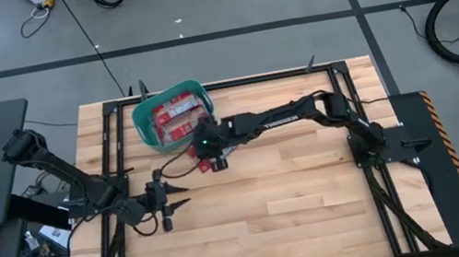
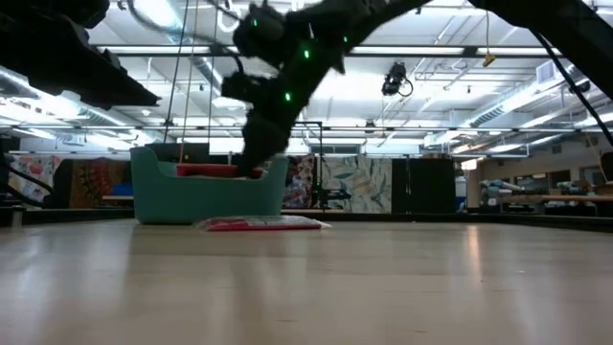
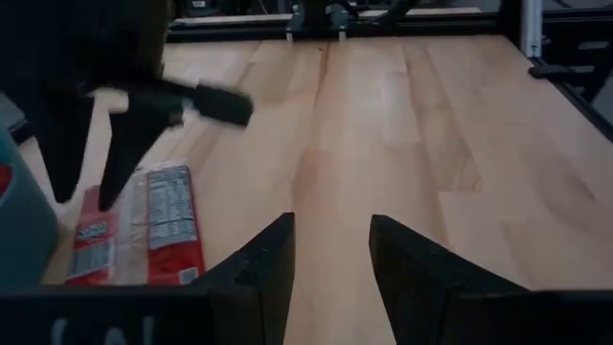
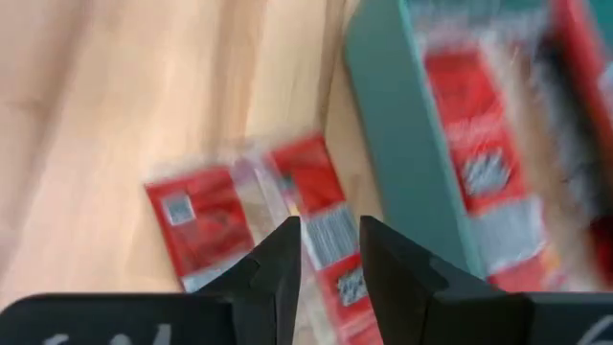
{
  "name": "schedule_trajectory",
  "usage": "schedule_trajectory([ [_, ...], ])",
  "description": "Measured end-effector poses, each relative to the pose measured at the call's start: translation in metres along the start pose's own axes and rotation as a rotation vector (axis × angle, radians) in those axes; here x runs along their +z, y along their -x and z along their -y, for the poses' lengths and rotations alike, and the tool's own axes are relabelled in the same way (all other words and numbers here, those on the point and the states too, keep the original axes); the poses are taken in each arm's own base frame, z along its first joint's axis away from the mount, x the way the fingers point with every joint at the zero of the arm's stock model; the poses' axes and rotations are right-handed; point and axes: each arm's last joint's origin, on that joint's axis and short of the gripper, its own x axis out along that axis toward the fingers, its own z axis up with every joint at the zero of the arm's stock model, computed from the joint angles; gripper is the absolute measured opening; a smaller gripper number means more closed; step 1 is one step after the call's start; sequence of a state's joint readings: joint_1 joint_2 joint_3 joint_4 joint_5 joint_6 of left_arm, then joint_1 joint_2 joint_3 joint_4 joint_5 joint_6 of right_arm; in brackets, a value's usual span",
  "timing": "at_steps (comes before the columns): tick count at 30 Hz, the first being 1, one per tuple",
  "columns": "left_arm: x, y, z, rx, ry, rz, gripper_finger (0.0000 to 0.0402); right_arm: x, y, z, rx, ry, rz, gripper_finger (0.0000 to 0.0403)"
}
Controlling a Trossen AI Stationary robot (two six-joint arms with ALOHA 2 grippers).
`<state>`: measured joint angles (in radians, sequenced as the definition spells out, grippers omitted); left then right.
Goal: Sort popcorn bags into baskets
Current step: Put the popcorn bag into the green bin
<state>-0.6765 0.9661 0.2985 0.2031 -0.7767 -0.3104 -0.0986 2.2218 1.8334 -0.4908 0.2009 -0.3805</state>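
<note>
Inside the teal basket, several popcorn bags are already stacked, so most of the sorting is judged done. Just beside the basket, one packet is left on the tabletop, with the right tool held released above it. The left tool is parked released, well apart from the basket.

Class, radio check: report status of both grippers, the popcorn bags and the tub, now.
Right gripper open above bag on table, beside teal tub. Left gripper open, idle over bare wood. More bags in tub. Nothing in the way.
</note>
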Motion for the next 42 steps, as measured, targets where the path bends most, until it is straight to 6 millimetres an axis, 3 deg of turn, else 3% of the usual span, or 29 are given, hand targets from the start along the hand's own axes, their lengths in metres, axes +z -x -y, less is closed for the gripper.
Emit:
schedule_trajectory([
  [7,-0.002,0.000,0.000,-0.023,0.003,-0.025,0.0142,-0.042,-0.025,-0.018,0.002,-0.076,-0.130,0.0114],
  [11,-0.002,-0.001,-0.001,-0.013,-0.012,-0.025,0.0142,-0.051,-0.027,-0.038,0.056,-0.096,-0.176,0.0114],
  [21,-0.002,-0.007,-0.006,0.027,0.006,-0.034,0.0142,-0.037,-0.009,-0.105,0.205,-0.135,-0.156,0.0114],
  [26,-0.012,-0.019,-0.006,0.074,-0.008,-0.084,0.0142,-0.031,0.001,-0.132,0.124,-0.077,-0.158,0.0114],
  [34,-0.027,-0.046,-0.005,0.119,0.005,-0.130,0.0142,-0.020,0.045,-0.137,0.011,0.017,-0.162,0.0114],
  [42,-0.038,-0.070,-0.004,0.104,0.061,-0.115,0.0142,-0.025,0.055,-0.153,0.141,0.092,-0.203,0.0118],
])
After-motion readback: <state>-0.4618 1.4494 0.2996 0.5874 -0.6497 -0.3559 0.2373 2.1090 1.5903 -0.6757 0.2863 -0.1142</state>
